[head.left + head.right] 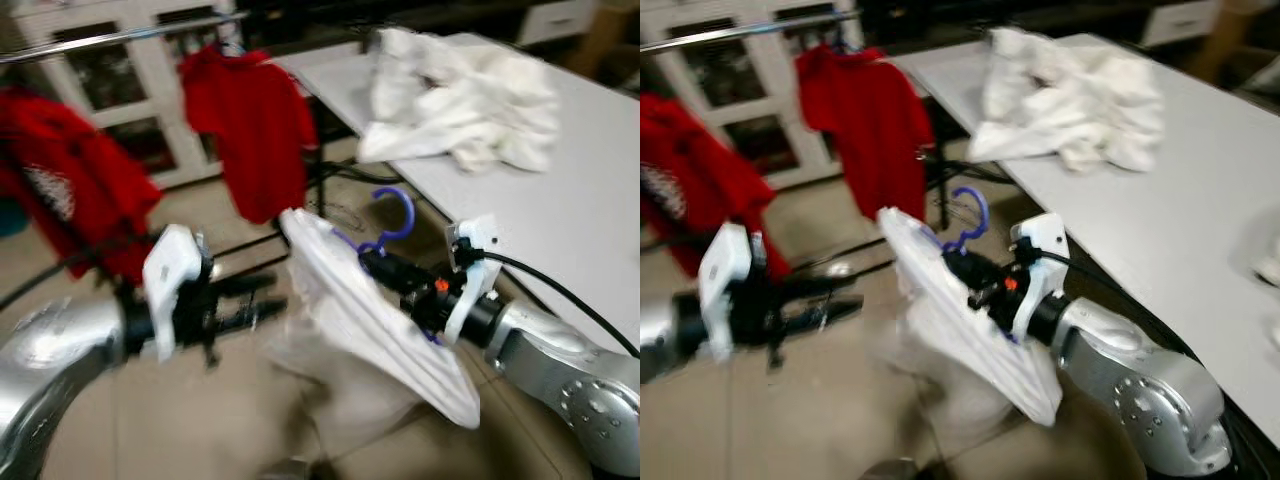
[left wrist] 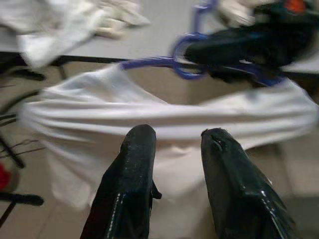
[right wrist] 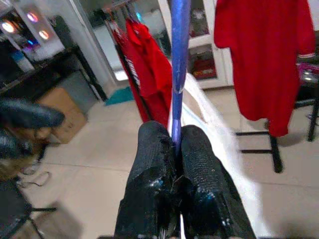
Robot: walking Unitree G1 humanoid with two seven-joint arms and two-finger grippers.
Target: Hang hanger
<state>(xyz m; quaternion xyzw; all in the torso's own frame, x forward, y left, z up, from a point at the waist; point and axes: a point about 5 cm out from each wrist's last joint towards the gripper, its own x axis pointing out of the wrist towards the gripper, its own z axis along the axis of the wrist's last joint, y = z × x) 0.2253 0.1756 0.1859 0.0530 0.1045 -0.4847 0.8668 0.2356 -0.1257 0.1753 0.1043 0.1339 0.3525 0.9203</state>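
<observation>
Table (image 1: 560, 200) fills the right side, its far edges cut off, with a heap of white cloth (image 1: 460, 95) on it. Left of the table, red shirts (image 1: 255, 125) hang from a blurred rail (image 1: 110, 37). Beside the table, the right gripper (image 1: 375, 262) pinches a blue hanger (image 1: 390, 225) carrying a white garment (image 1: 370, 320), which hides most of the hanger. The left gripper (image 1: 262, 300), fingers slightly apart and holding nothing, points at the garment.

The right claw (image 3: 175, 149) has black fingers with a rough, stippled, slightly glossy skin, and they pinch a smooth blue plastic hanger (image 1: 392, 222). White shirt (image 1: 375, 320) is soft matt cloth. The worktop (image 1: 560, 190) looks smooth and matt grey; the arms are brushed silver metal.
</observation>
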